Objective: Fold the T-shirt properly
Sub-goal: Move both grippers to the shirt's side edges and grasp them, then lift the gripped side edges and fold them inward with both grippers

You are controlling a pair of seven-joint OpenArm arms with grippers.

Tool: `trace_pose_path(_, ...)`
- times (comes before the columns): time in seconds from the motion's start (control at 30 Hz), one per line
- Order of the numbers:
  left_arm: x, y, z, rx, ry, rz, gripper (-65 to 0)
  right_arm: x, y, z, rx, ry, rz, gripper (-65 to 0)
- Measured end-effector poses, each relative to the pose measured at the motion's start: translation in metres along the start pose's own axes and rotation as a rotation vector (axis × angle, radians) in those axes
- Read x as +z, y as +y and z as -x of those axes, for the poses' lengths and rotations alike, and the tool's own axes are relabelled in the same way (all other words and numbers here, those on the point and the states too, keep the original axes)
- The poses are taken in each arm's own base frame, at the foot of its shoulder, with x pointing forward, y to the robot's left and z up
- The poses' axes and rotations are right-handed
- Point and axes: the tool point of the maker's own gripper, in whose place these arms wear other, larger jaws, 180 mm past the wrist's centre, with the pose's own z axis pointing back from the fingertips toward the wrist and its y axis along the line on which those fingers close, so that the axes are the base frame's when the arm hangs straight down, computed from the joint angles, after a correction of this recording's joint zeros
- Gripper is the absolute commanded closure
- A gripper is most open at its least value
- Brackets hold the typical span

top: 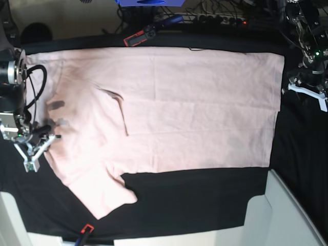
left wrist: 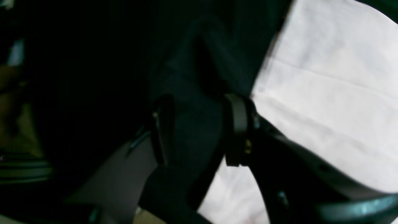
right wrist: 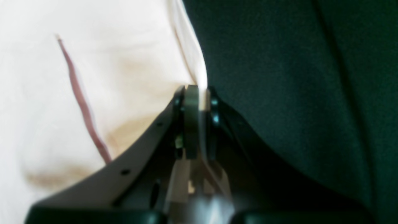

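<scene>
Black cloth point(top: 195, 195) covers the counter. Right hand point(right wrist: 199, 102) pinched on the T-shirt point(top: 179, 107) edge at its sleeve end; shirt's long axis runs away toward left hand point(left wrist: 199, 130), fingers apart over dark cloth beside the hem.

Count, base view: one T-shirt point(top: 179, 107), pale pink, spread flat. One black cloth point(top: 205, 195) beneath it. Two end effectors: right end effector point(top: 32, 154) at the shirt's sleeve edge, left end effector point(top: 307, 92) beside the hem edge. One small red-black device point(top: 139, 37) at the far table edge.
</scene>
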Motion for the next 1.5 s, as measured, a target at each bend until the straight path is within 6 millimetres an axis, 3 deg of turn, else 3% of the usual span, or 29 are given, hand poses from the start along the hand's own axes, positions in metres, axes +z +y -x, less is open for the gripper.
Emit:
trace_pose_path(0.1,-0.010,-0.006,-0.006,0.036,0.040,0.004,-34.6,0.000,0.000,0.000,0.000,0.000,0.000,-3.5)
trace_pose_path(0.3,-0.040,-0.026,-0.027,0.125,0.085,0.038,-35.4,0.000,0.000,0.001,-0.002,0.000,0.003,-3.5)
trace_pose_path(0.43,-0.067,-0.042,-0.019,0.184,0.154,0.067,-35.1,0.000,0.000,0.002,-0.001,-0.008,0.003,-3.5)
trace_pose_path(0.5,-0.083,-0.050,-0.005,0.210,0.225,0.079,-35.1,0.000,0.000,0.002,-0.001,-0.008,0.002,-3.5)
trace_pose_path(0.67,-0.110,-0.061,0.011,0.166,0.346,0.051,-35.1,0.000,0.000,0.002,-0.001,-0.007,0.005,-3.5)
trace_pose_path(0.8,-0.123,-0.077,-0.006,0.170,0.330,0.071,-35.1,0.000,0.000,0.002,-0.001,-0.007,0.003,-3.5)
trace_pose_path(0.87,-0.129,-0.075,-0.013,0.161,0.312,0.066,-35.4,0.000,0.000,0.002,0.000,-0.006,0.003,-3.5)
trace_pose_path(0.97,-0.141,-0.074,-0.007,0.137,0.362,0.055,-35.4,0.000,0.000,0.005,0.000,-0.004,0.003,-3.5)
trace_pose_path(1.03,-0.148,-0.089,0.005,0.133,0.423,0.084,-35.4,0.001,0.000,0.005,0.000,-0.010,0.003,-3.5)
trace_pose_path(1.13,-0.161,-0.109,-0.001,0.119,0.374,0.116,-35.4,0.001,0.000,0.005,0.000,-0.010,0.002,-3.5)
trace_pose_path(1.5,-0.166,-0.122,-0.007,0.117,0.355,0.133,-34.9,0.001,-0.002,0.006,0.003,-0.008,0.003,-3.5)
